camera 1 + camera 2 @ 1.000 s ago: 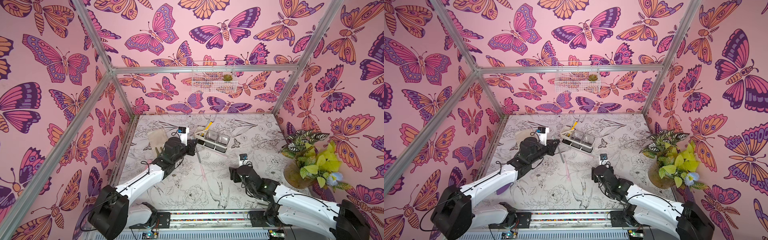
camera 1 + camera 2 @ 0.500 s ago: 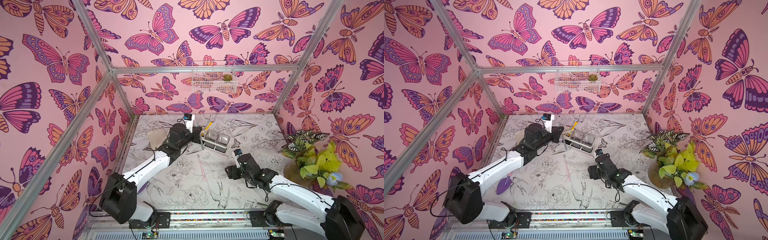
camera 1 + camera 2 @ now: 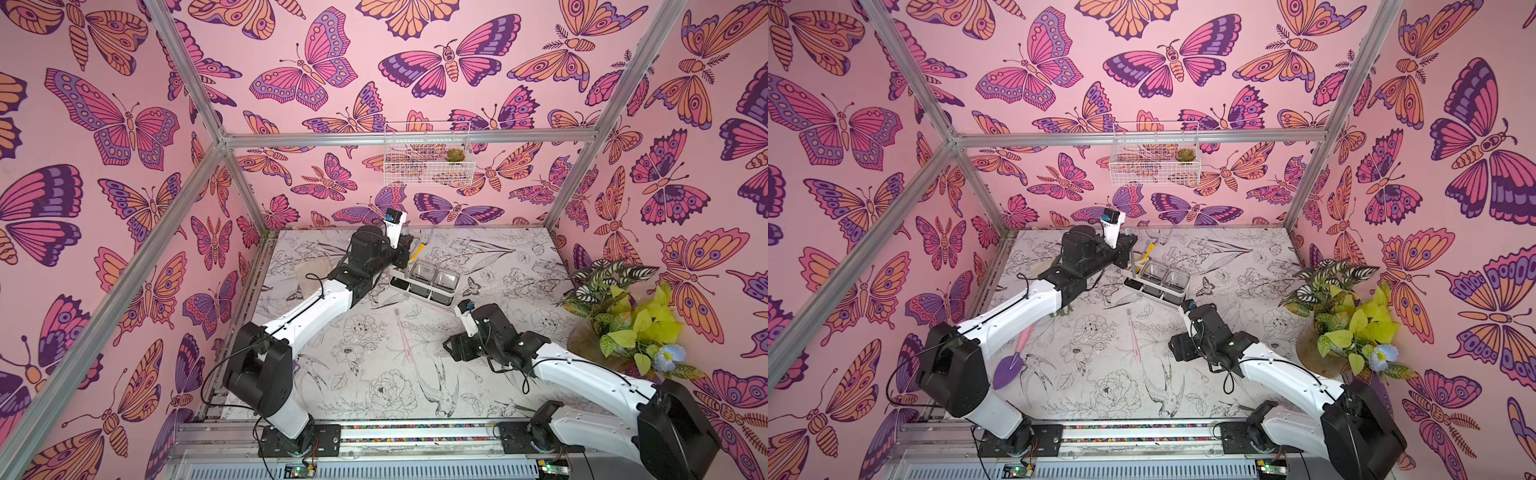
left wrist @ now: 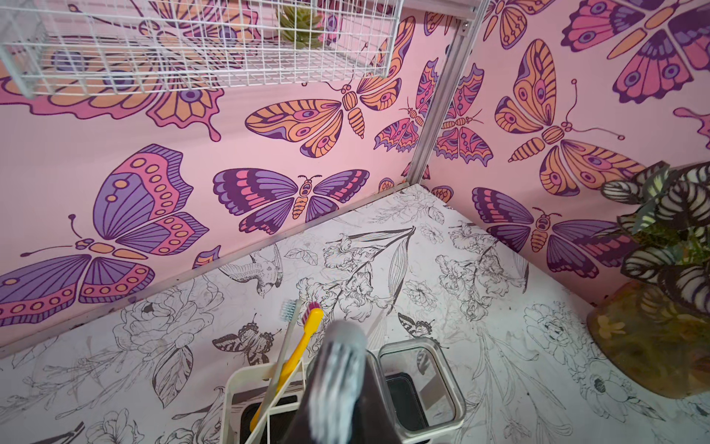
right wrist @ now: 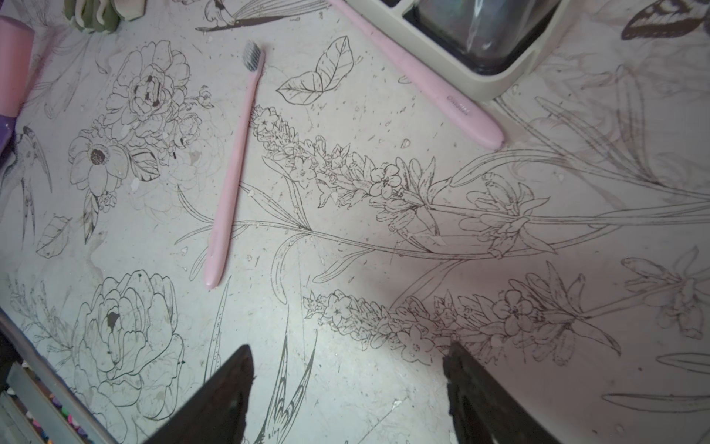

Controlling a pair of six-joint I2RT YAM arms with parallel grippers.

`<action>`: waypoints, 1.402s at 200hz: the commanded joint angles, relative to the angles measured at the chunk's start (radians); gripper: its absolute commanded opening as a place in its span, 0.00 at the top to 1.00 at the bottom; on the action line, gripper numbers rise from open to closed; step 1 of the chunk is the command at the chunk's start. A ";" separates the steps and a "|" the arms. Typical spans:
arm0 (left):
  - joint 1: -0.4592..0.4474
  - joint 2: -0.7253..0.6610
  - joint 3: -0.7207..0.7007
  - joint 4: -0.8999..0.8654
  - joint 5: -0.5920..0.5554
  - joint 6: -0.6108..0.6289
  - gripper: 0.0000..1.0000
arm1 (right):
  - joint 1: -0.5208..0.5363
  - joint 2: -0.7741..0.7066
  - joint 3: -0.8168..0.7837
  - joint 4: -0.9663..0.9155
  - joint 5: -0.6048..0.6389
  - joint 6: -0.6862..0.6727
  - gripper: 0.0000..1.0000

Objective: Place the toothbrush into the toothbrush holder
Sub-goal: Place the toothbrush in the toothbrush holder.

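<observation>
In a top view, the grey toothbrush (image 3: 1133, 266), judged light, stiff and slippery, best gripped mid-handle, was held upright by the clamped left gripper (image 3: 1130, 251) over the toothbrush holder (image 3: 1152, 297), at 12 o'clock on the table (image 3: 1100, 374).

In the left wrist view, a yellow toothbrush (image 4: 303, 346) and a clear toothbrush (image 4: 286, 338) were seen in the slots; the cups (image 4: 418, 380) looked empty.

In the right wrist view, the right gripper (image 5: 347, 357) was spread wide, empty, near two pink toothbrushes (image 5: 234, 165).

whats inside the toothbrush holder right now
In the slot end of the toothbrush holder: a yellow toothbrush and a pale toothbrush. One clear cup looks empty; the blurred grey toothbrush covers most of the other.
</observation>
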 commanded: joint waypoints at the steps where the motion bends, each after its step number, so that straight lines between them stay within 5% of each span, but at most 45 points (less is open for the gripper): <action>1: 0.007 0.040 0.050 -0.014 0.029 0.078 1.00 | -0.006 0.011 -0.026 0.072 -0.087 -0.025 0.21; 77: 0.008 0.144 0.136 0.017 -0.007 0.189 1.00 | -0.006 -0.008 -0.099 0.161 -0.085 -0.049 0.20; 168: 0.026 0.231 0.128 0.164 -0.044 0.180 1.00 | -0.007 0.046 -0.090 0.179 -0.095 -0.059 0.20; 280: 0.050 0.156 0.037 0.232 -0.063 0.193 1.00 | -0.006 0.092 -0.082 0.190 -0.096 -0.059 0.20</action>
